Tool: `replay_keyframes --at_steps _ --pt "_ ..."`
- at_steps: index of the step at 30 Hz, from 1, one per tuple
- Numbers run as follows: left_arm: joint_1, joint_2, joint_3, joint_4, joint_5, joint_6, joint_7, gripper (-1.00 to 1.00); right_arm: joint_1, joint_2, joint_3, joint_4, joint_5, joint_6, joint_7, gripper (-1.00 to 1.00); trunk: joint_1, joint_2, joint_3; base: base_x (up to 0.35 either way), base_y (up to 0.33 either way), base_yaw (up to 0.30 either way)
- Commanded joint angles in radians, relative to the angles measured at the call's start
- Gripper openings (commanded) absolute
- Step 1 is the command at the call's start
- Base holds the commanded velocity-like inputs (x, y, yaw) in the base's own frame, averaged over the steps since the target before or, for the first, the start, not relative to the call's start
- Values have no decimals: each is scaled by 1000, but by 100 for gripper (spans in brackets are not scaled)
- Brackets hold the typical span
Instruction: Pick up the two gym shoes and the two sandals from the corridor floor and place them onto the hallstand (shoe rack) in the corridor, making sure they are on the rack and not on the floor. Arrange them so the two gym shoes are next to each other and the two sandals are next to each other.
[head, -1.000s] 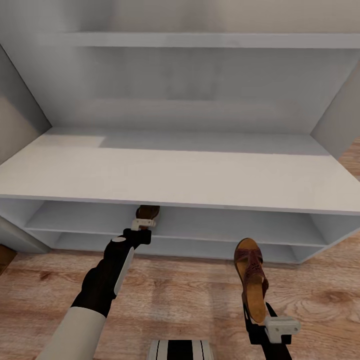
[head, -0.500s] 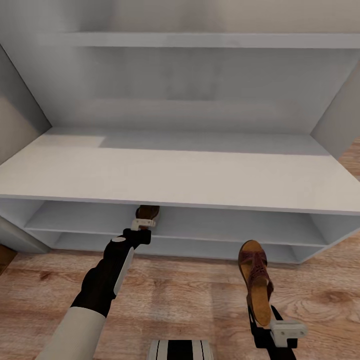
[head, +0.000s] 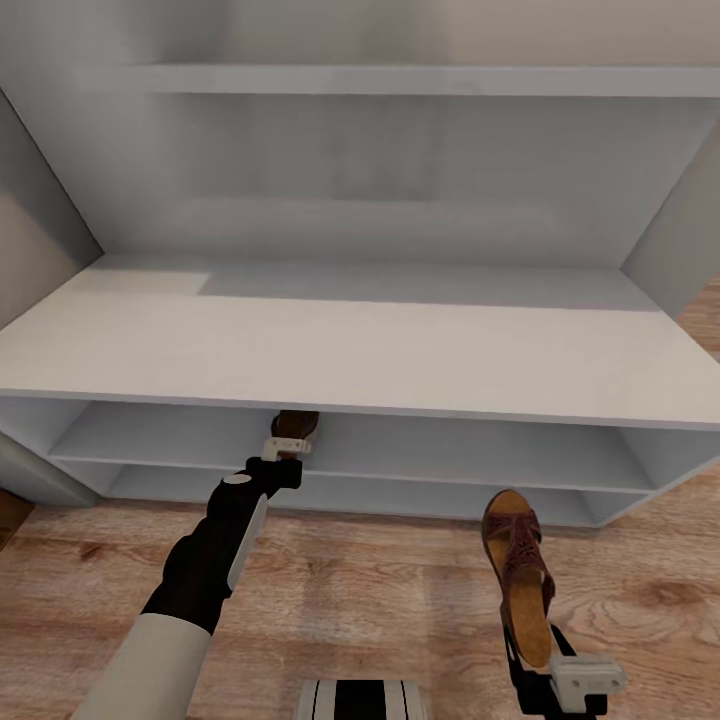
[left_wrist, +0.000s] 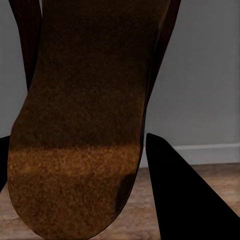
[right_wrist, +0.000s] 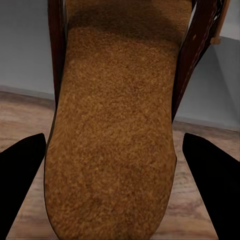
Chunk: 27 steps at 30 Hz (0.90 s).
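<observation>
Two claws each carry a sandal. The left claw (head: 285, 447) reaches in under the hallstand (head: 350, 350)'s thick top, clamped on the heel of the left sandal (head: 296, 424), which sits at the upper shoe tier; most of that sandal is hidden by the top's front edge, so whether its sole rests on the tier cannot be told. In the left wrist view the tan footbed of this sandal (left_wrist: 85, 125) runs close to the lens, with one dark finger (left_wrist: 180, 200) just beside it and the other at the picture's edge.

The right claw (head: 555, 665) is low and near the robot, closed on the heel of the right sandal (head: 522, 570), which points toward the rack with its brown woven strap at the far end and tan footbed facing up. It is held above the corridor floor (head: 380, 590), in front of the lower tiers and well apart from the left sandal. In the right wrist view its footbed (right_wrist: 115, 140) lies between two dark fingers (right_wrist: 210, 185) that stand off to either side, so the contact itself is hard to make out.

The left arm stretches forward, forearm black, upper part white. The right arm is mostly cut off by the frame's bottom edge. No writing or brand can be read on either sandal
</observation>
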Motion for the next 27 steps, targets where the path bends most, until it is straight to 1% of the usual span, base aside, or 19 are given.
replay_keyframes --at_steps 1,20,27 --pt "0 0 0 0 -3 0 -2 -100 1 1 0 0 -1 0 0 -100 0 0 0 0 0 0" --pt "0 1 0 0 -3 0 -2 -100 7 2 0 -17 -1 -1 -7 -100 0 0 0 1 0 0" --pt "1 0 0 0 -3 -2 -2 -100 9 2 0 -18 -1 -1 -8 -100 0 0 0 143 0 0"
